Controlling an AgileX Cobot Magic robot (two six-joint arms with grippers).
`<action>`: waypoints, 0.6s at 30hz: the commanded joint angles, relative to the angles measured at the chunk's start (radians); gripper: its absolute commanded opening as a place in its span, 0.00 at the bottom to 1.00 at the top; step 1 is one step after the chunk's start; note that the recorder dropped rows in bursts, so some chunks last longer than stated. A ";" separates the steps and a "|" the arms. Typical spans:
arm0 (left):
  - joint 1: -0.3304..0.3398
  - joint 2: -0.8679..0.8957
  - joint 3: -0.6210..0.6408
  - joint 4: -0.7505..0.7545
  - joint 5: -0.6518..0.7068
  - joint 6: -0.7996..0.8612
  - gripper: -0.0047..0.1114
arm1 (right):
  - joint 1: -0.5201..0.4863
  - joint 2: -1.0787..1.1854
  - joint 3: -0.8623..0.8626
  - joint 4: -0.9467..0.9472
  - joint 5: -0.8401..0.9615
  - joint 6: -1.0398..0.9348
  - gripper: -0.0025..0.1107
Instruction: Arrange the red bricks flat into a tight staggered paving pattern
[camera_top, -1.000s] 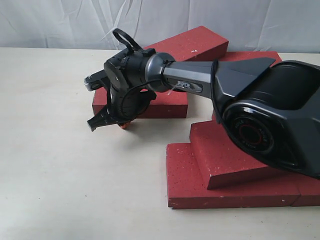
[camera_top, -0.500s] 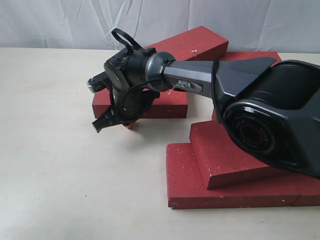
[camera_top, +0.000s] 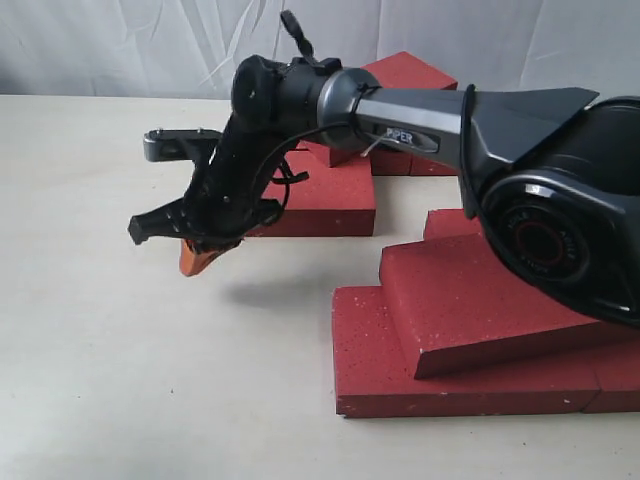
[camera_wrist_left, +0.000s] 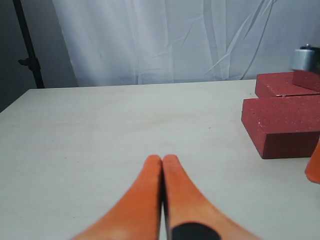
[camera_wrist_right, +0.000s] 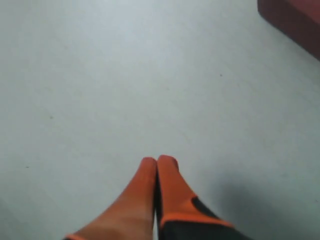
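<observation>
Bricks (camera_top: 470, 320) heaped askew at 4 o'clock, more at 12, none paved. Jaws together, empty, on right gripper (camera_top: 198, 258) over table (camera_top: 100, 380) at 9 and left gripper (camera_wrist_left: 162, 161). Risk: closed tips skewing them further.

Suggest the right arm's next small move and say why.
Probably open the right gripper and swing it toward the nearest red brick. Its jaws are shut on nothing and it hangs over bare table. The bricks are not yet in a tight pattern: one tilted brick leans on lower ones.
</observation>
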 joint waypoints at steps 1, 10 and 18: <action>0.001 -0.005 0.005 -0.001 -0.005 -0.007 0.04 | -0.079 -0.052 0.003 0.117 0.038 -0.028 0.02; 0.001 -0.005 0.005 -0.001 -0.005 -0.007 0.04 | -0.164 -0.146 0.003 0.093 0.169 -0.073 0.02; 0.001 -0.005 0.005 0.004 -0.025 -0.007 0.04 | -0.172 -0.211 0.003 -0.040 0.220 -0.071 0.02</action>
